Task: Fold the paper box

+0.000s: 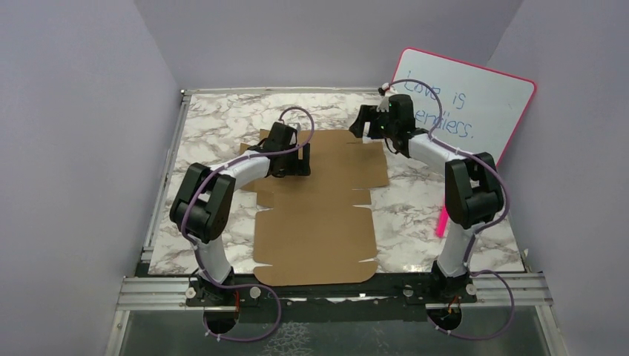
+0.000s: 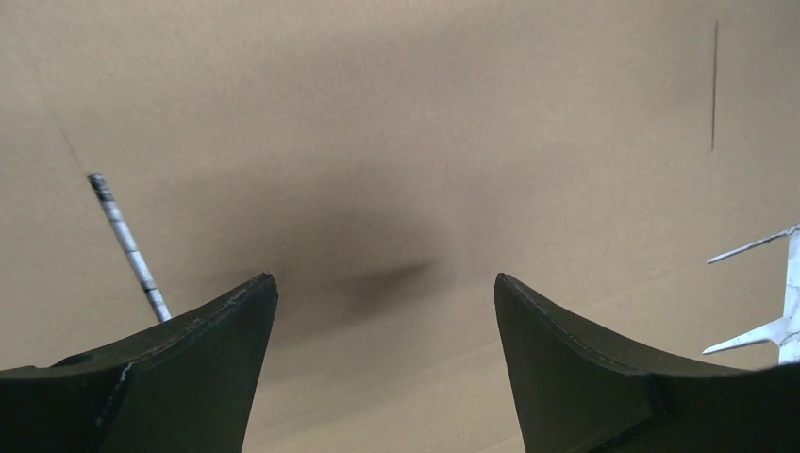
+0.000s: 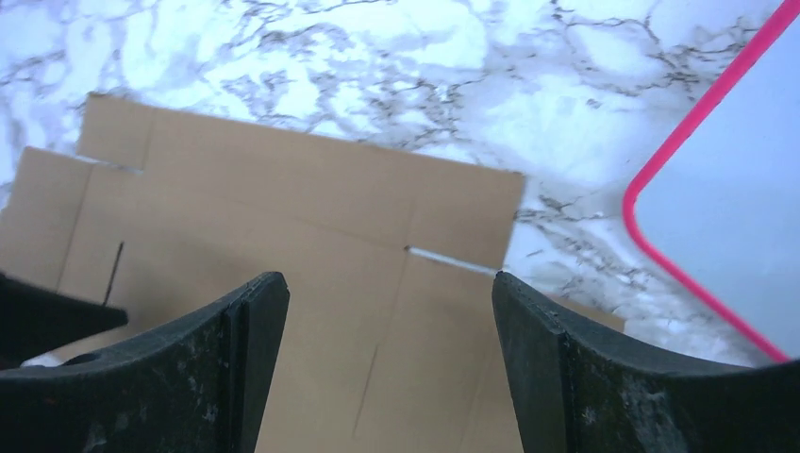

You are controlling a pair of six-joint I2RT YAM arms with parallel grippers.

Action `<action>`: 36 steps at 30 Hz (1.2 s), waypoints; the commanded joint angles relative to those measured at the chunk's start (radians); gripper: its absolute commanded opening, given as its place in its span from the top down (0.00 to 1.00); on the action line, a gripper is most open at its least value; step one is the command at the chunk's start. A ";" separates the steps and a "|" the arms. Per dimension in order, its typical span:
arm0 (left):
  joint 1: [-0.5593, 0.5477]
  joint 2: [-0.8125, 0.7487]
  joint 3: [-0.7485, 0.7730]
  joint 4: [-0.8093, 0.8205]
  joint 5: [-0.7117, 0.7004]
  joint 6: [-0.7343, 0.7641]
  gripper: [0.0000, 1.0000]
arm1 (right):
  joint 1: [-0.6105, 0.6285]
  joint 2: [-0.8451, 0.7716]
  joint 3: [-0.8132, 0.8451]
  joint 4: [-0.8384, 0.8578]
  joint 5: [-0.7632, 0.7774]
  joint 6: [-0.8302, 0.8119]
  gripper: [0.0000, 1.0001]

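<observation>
The paper box [image 1: 315, 219] is a flat brown die-cut cardboard sheet with flaps and slits, lying on the marble table from the near edge to well past the middle. My left gripper [image 1: 291, 165] hovers low over the sheet's far left part, jaws open and empty; its wrist view is filled with bare cardboard [image 2: 396, 151] between the two dark fingers [image 2: 212, 363]. My right gripper [image 1: 365, 122] is raised above the sheet's far right corner, open and empty. Its wrist view shows the cardboard's far flaps [image 3: 311, 226] and a slit below the fingers [image 3: 566, 377].
A pink-rimmed whiteboard [image 1: 475, 111] with blue writing leans at the back right, close to the right arm; its rim [image 3: 703, 123] shows in the right wrist view. Marble tabletop [image 1: 215, 126] surrounds the sheet. Purple walls enclose three sides.
</observation>
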 commanded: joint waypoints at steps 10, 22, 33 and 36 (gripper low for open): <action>0.010 -0.031 -0.133 0.087 0.032 -0.028 0.12 | -0.007 0.304 0.325 -0.129 0.009 -0.093 0.10; 0.011 -0.100 -0.207 0.066 0.015 -0.024 0.11 | -0.007 0.397 0.374 -0.175 -0.038 -0.119 0.09; 0.011 -0.071 -0.179 0.062 0.018 -0.011 0.11 | -0.007 0.431 0.368 -0.185 -0.170 -0.079 0.09; 0.011 -0.055 -0.170 0.063 0.021 -0.011 0.11 | -0.007 0.442 0.374 -0.196 -0.216 -0.057 0.10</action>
